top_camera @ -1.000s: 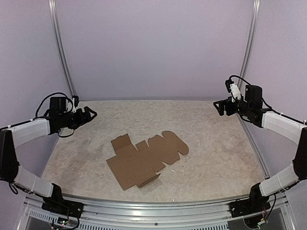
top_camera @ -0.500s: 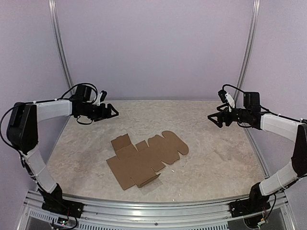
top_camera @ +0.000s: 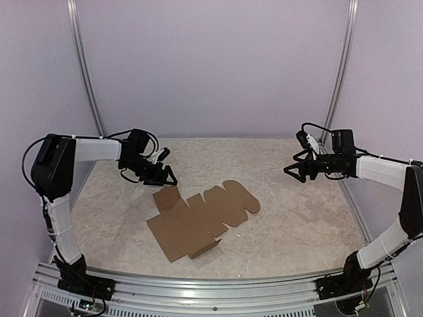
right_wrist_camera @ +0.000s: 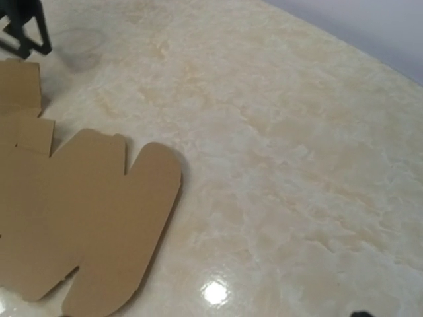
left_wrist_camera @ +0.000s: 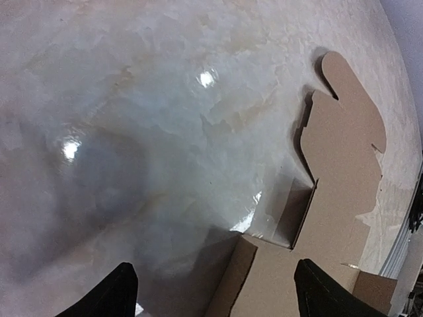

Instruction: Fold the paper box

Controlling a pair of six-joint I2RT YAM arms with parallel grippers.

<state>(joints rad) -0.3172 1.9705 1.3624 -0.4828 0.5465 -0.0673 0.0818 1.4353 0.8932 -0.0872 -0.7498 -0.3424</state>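
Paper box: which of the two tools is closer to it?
The left tool: it is close by the far left flap of the box. The right tool hangs far off to the box's right.

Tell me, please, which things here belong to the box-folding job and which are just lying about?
Job: paper box, lying flat, unfolded; left fingers, open near its corner; right fingers, open, apart from it.
Not part of it: table; metal rail along the near edge.
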